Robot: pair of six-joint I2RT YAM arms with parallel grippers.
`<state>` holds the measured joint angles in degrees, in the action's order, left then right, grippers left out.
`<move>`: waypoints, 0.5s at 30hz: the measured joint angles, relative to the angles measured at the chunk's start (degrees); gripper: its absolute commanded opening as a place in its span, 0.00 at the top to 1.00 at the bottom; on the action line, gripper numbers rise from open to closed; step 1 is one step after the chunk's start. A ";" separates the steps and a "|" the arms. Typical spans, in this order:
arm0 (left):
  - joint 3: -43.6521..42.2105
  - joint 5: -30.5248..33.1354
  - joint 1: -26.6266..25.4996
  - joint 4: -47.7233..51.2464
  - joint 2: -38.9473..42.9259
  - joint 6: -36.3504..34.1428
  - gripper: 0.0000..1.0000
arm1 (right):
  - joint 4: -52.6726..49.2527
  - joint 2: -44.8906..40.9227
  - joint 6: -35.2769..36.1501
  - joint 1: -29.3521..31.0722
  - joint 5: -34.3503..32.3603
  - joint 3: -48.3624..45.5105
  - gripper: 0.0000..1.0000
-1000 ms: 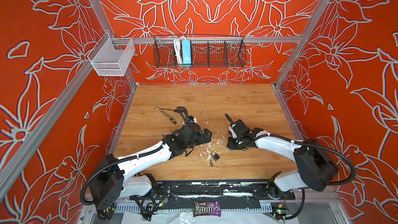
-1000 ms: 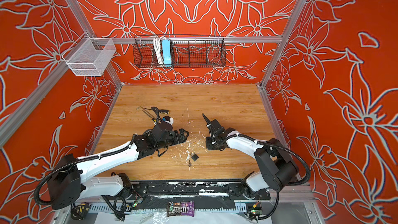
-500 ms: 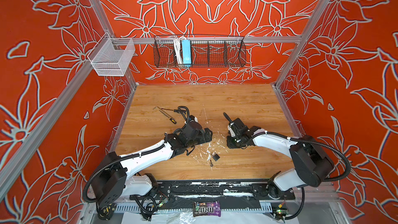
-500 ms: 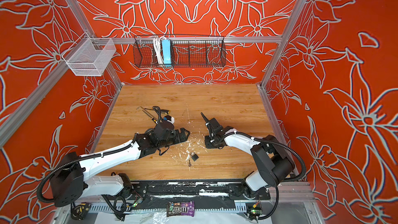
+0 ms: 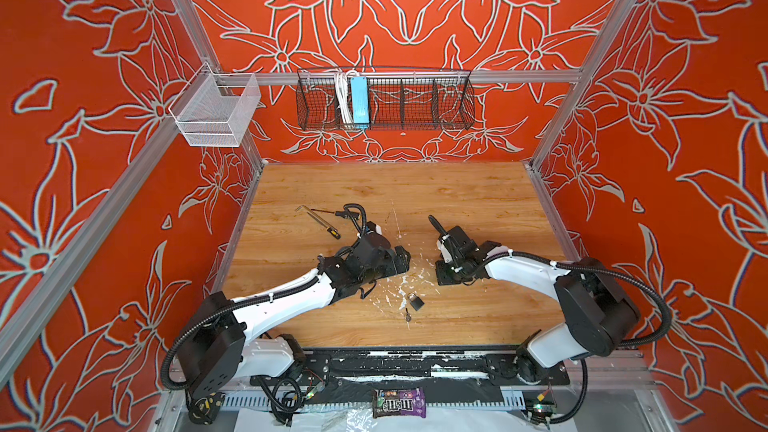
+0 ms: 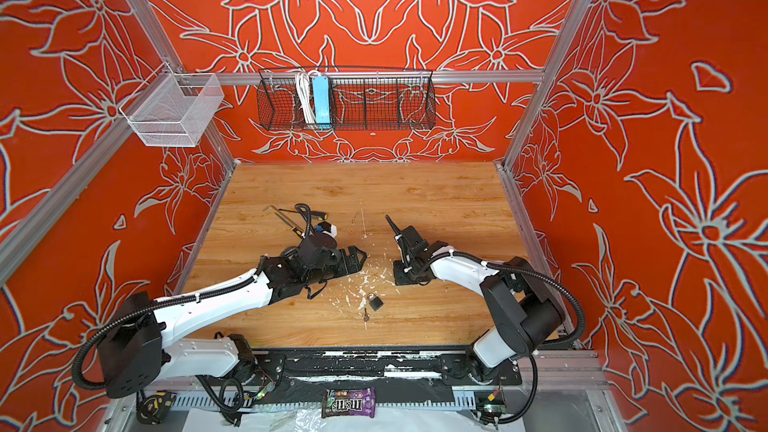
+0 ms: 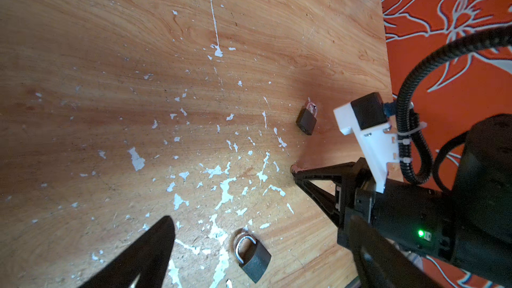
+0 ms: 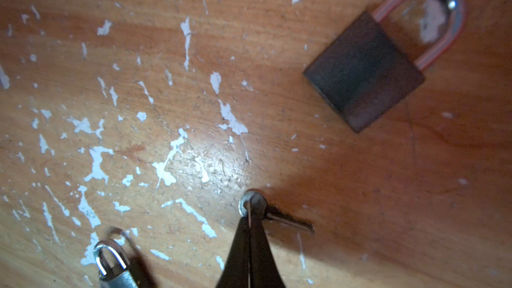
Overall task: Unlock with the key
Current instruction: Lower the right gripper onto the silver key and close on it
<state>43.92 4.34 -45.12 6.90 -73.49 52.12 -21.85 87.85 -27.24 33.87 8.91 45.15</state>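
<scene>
— Right wrist: what can't you trust?
— Your right gripper (image 8: 250, 211): tips together at the head of the blurred key (image 8: 277, 217); grip unclear.
— Left wrist?
— Your left gripper (image 7: 259, 218) spread, fingers cropped, padlock (image 7: 253, 259) between.
— Top views?
— Chipped wooden table (image 5: 415, 193), orange flowered walls (image 5: 415, 14).

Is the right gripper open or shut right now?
Shut on the key. In the right wrist view the right gripper has both fingers pressed together, pinching the key's round head.

A small padlock (image 6: 376, 305) lies on the wooden table (image 6: 436, 201). A key (image 6: 365, 317) rests just beside it, toward the near edge.
</scene>
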 measured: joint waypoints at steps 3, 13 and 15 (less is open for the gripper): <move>0.00 0.11 0.00 0.24 -0.02 0.13 0.03 | 0.00 0.26 0.13 0.00 0.04 0.13 1.00; 0.00 0.66 0.00 0.92 -0.02 0.72 0.03 | -0.79 0.63 1.92 0.02 0.37 1.92 1.00; 0.00 0.72 0.00 1.11 0.00 0.85 0.03 | -1.27 0.63 2.60 0.13 0.37 2.64 1.00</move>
<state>43.92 5.06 -45.12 8.01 -73.49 52.97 -23.11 88.49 -24.64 34.00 9.28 47.79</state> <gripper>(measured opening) 0.975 0.041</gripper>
